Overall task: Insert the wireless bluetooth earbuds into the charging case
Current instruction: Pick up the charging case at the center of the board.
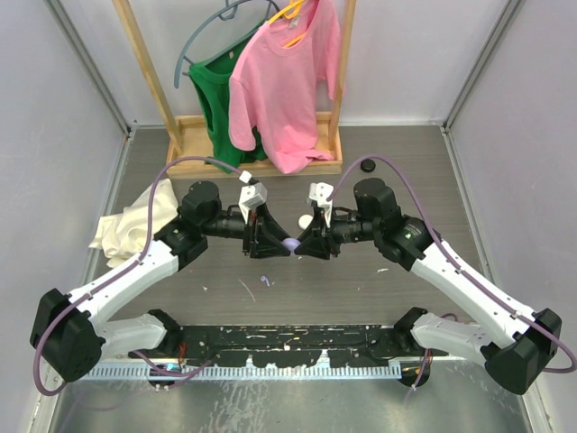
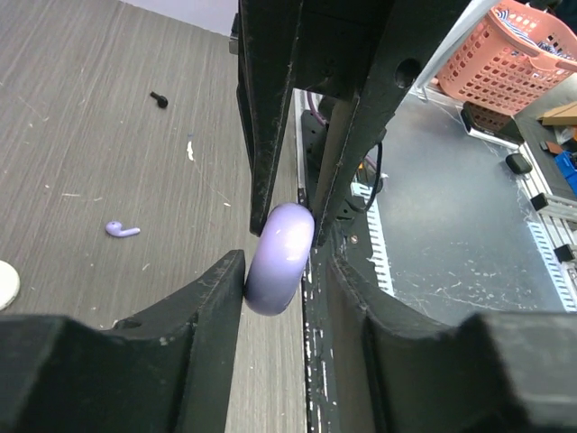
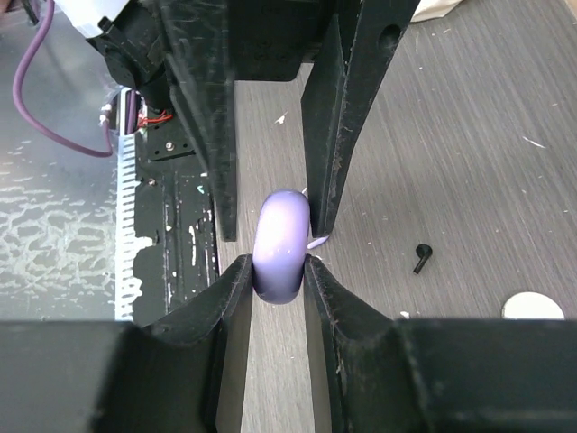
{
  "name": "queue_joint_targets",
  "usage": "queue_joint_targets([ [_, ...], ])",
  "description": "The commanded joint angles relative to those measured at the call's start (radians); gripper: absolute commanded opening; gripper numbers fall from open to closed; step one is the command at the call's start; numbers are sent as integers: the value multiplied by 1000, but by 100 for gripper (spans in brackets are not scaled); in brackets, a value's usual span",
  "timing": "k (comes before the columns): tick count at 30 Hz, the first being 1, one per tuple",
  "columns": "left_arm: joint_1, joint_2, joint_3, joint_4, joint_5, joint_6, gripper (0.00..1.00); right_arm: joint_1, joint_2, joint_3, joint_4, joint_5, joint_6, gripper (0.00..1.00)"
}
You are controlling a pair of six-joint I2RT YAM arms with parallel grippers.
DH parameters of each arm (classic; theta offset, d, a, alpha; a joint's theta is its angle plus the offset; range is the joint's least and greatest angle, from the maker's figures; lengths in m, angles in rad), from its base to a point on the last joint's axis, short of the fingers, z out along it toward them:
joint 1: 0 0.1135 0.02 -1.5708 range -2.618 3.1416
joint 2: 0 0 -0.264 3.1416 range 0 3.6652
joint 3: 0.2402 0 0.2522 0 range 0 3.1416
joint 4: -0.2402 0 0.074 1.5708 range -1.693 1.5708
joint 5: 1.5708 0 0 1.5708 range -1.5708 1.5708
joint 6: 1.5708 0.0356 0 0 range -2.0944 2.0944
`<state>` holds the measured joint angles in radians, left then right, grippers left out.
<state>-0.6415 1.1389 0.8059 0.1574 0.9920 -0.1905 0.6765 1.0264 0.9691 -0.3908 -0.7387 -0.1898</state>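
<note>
R gripper point(image 3: 278, 263) clamped on lilac case point(image 3: 281, 233); L gripper point(image 2: 282, 263) part-open around it. Loose lilac earbud point(image 2: 122, 229) lies mid-left of L wrist view, nearer L arm.

Your left arm point(image 1: 135, 271) and right arm point(image 1: 469, 280): white links, black joints. Purple cable point(image 1: 153, 200) on each. Fingers point(image 2: 207, 307) black, scuffed, paint-flecked.
</note>
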Motion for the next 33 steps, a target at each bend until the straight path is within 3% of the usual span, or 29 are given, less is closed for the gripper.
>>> queue_joint_targets([
  [1, -8, -1, 54, 9, 40, 20, 39, -4, 7, 50, 21, -41, -13, 9],
  [9, -13, 13, 68, -12, 43, 21, 14, -3, 25, 57, 25, -49, -6, 9],
  [12, -13, 11, 71, -29, 37, 22, 5, -4, 19, 48, 36, -38, 0, 15],
  [17, -13, -22, 43, -5, -22, 11, 2, -3, -46, -11, 87, 13, 12, 30],
  [22, -13, -67, -20, 128, -90, -69, 0, -4, -139, -120, 230, 67, 81, 49],
  [27, -13, -93, -66, 218, -146, -136, 0, -4, -229, -255, 434, 105, 195, 54],
  [33, -23, -109, -131, 393, -213, -243, 0, -3, -304, -462, 832, 148, 395, 55],
])
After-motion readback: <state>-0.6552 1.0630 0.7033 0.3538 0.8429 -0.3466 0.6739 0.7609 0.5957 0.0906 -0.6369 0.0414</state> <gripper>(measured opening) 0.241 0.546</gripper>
